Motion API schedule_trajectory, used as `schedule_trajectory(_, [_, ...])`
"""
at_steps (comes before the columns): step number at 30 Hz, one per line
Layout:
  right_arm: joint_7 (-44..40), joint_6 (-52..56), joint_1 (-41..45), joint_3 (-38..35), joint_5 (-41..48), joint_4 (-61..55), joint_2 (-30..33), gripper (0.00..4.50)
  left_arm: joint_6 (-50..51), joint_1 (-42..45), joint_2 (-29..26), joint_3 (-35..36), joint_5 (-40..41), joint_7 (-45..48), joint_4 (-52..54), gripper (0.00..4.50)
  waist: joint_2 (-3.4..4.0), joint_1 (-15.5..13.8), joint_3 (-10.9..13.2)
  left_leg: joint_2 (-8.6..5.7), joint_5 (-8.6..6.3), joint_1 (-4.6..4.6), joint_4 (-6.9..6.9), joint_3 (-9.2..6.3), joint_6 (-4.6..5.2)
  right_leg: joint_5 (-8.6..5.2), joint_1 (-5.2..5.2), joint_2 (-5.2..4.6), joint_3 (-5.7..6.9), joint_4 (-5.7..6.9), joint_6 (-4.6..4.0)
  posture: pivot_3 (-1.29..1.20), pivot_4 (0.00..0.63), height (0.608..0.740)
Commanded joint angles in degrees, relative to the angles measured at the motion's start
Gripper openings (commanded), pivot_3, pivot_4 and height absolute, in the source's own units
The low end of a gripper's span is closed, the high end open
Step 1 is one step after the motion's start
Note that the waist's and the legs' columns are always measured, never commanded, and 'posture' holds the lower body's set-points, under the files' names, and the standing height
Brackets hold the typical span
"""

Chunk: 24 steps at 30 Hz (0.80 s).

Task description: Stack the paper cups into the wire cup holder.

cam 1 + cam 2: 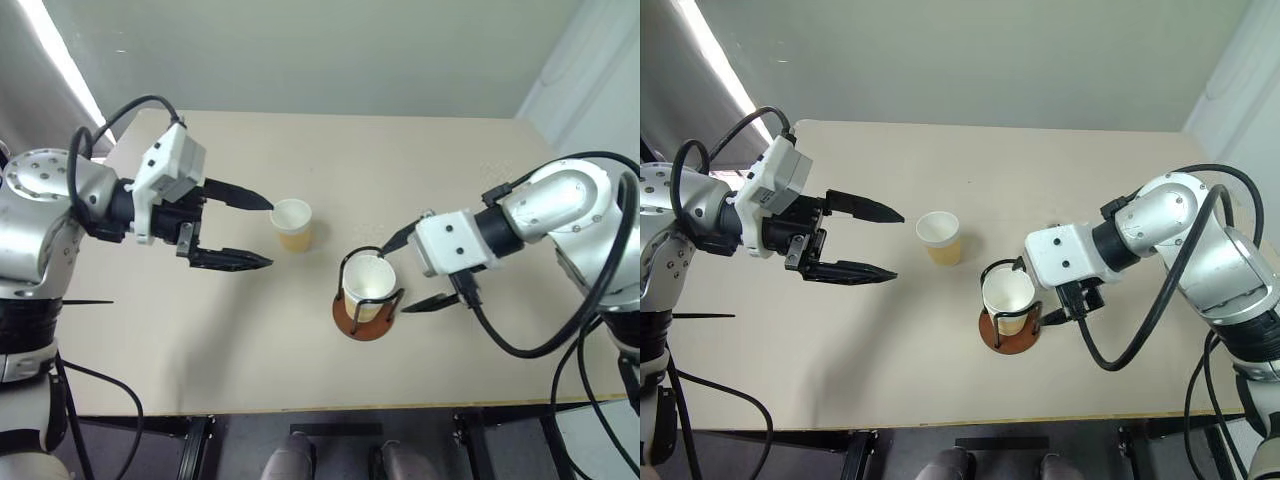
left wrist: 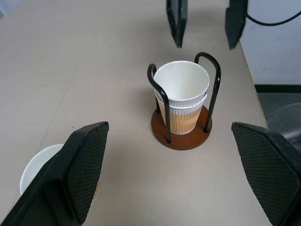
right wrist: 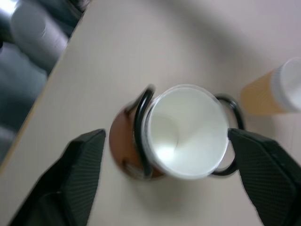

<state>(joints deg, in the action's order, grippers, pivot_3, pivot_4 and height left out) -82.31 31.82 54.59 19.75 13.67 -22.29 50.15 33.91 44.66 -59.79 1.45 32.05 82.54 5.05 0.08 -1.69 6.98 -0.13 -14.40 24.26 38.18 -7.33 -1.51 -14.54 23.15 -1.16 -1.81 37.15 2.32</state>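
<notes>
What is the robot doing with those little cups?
It is stacking small tan paper cups into a wire holder with black loops and a round reddish-brown base. Two cups already sit nested in the holder. The right gripper is at the holder with its black fingers spread either side of the top cup, not squeezing it. A third tan cup stands upright on the beige table, apart from the holder. The left gripper hovers open beside that cup without touching it.

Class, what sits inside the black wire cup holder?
Two tan paper cups nested upright in the wire holder; the lower cup's inside is covered.
</notes>
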Motion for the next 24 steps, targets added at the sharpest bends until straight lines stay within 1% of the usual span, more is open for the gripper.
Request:
schedule_trajectory(1, [3.27, 5.55, 3.70, -6.52, 4.92, 0.18, -1.71, 4.10, -1.39, 0.25, -0.73, 1.19, -1.21, -1.33, 1.57, 4.50, 0.00, -0.02, 0.00, 0.00, 0.00, 0.00, 0.00, 0.00, -0.01, 0.00, 0.01, 0.00, 0.00, 0.00, 0.00, 0.00, 0.150, 0.740])
schedule_trajectory(4, [7.50, 11.74, 5.98, -11.55, 10.03, 0.72, -4.57, 4.10, -3.24, 0.24, -0.50, 0.21, -3.70, -2.95, 2.02, 4.50, 0.00, -0.05, 0.00, -0.01, 0.00, 0.01, -0.01, -0.01, -0.01, 0.00, -0.01, 0.00, 0.00, -0.05, 0.00, 0.00, 0.150, 0.740])
schedule_trajectory(6, [9.49, 15.06, 6.99, -13.63, 12.79, 0.39, -5.76, 4.10, -4.32, 0.53, -0.28, -0.32, -5.11, -3.78, 1.89, 4.50, 0.01, -0.05, 0.01, -0.01, 0.00, 0.01, -0.01, -0.01, -0.01, 0.00, 0.01, 0.00, 0.00, -0.05, 0.00, 0.00, 0.150, 0.740])
schedule_trajectory(9, [12.94, 21.16, 8.05, -18.16, 18.83, -0.49, -7.32, 4.10, -8.22, 2.48, 1.06, -2.41, -10.16, -6.86, -0.41, 4.50, 0.01, -0.18, 0.01, -0.01, 0.01, 0.00, -0.05, -0.03, -0.01, -0.02, -0.01, 0.00, 0.02, -0.07, -0.04, 0.00, 0.150, 0.740])
schedule_trajectory(11, [12.55, 24.06, 7.56, -19.95, 22.49, -1.79, -5.65, 4.10, -9.10, 3.95, 2.14, -3.49, -11.53, -7.17, -2.07, 4.50, 0.01, -0.25, 0.01, -0.02, 0.01, 0.01, -0.04, -0.03, -0.02, -0.02, 0.00, 0.00, 0.02, -0.06, -0.03, 0.00, 0.150, 0.740])
schedule_trajectory(12, [12.81, 24.96, 7.23, -20.50, 23.66, -2.24, -5.05, 4.10, -11.09, 4.72, 2.63, -4.64, -13.41, -7.27, -3.47, 4.50, 0.01, -0.29, 0.01, -0.02, 0.01, 0.01, -0.04, -0.03, -0.03, -0.02, -0.01, 0.00, 0.02, -0.07, -0.04, 0.00, 0.150, 0.740])
schedule_trajectory(14, [13.82, 25.85, 6.99, -20.91, 25.10, -2.60, -4.38, 4.10, -14.08, 5.88, 3.38, -6.29, -16.19, -7.44, -5.61, 4.50, 0.01, -0.20, 0.01, -0.02, 0.01, 0.03, -0.06, -0.03, -0.03, -0.02, 0.01, 0.00, 0.02, -0.10, -0.03, 0.00, 0.150, 0.740])
schedule_trajectory(18, [15.68, 28.50, 6.44, -22.39, 27.99, -2.94, -2.21, 4.10, -19.06, 9.14, 6.58, -10.40, -21.50, -7.96, -8.95, 4.50, 0.01, -0.24, 0.01, -0.02, 0.03, 0.03, -0.09, -0.04, -0.07, -0.02, 0.04, 0.00, 0.02, -0.06, -0.03, 0.00, 0.150, 0.740])
schedule_trajectory(24, [15.70, 30.28, 5.41, -22.30, 30.93, -3.28, 2.35, 4.10, -24.67, 9.68, 6.45, -15.14, -31.02, -8.99, -12.81, 4.50, 0.01, -0.11, 0.01, -0.01, 0.03, 0.09, -0.15, -0.02, -0.07, -0.02, 0.16, -0.01, 0.00, -0.07, -0.03, 0.00, 0.150, 0.740])
